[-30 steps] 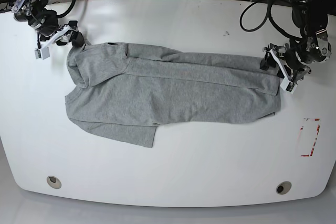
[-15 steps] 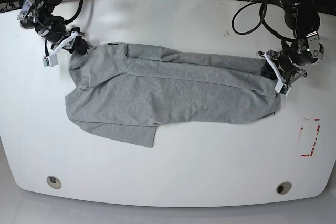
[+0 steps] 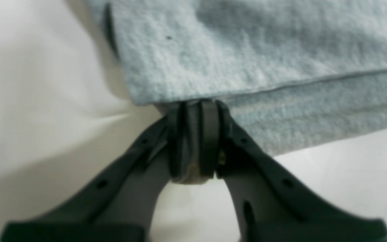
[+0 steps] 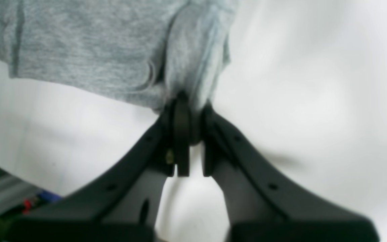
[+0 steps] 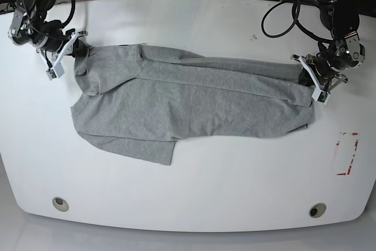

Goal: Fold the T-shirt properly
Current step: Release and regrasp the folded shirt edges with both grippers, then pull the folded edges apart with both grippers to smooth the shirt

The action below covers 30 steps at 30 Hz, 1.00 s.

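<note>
Left tool (image 3: 193, 141): clamped on shirt (image 5: 188, 101) edge.
Right tool (image 4: 188, 134): pinching bunched cloth.
Shirt: soft, light; hold edges.

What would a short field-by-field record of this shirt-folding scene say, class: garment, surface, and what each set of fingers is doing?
garment: heather-grey cotton T-shirt, lying lengthwise, partly folded
surface: white table
left gripper: fingers shut on the shirt's edge
right gripper: fingers shut on bunched cloth
marking: red-and-white outline beside the shirt, apart from it

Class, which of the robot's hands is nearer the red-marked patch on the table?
Left. The left hand grips the T-shirt just above the red-marked patch; the right hand is across the table.
</note>
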Each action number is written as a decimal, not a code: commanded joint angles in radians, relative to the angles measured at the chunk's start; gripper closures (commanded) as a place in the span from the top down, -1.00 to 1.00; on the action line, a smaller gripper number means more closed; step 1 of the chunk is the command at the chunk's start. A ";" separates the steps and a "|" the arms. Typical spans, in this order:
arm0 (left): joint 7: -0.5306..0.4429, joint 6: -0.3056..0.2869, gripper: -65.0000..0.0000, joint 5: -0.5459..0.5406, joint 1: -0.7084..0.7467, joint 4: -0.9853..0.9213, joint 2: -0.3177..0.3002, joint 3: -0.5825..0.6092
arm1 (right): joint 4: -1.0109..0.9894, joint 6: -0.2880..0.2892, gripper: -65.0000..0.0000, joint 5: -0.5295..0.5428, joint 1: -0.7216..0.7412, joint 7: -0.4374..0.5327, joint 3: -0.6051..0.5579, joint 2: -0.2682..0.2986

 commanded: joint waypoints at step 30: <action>0.229 0.002 -0.46 0.021 0.081 0.186 -0.060 -0.100 | 0.266 0.002 0.20 0.023 -0.069 0.022 -0.122 0.204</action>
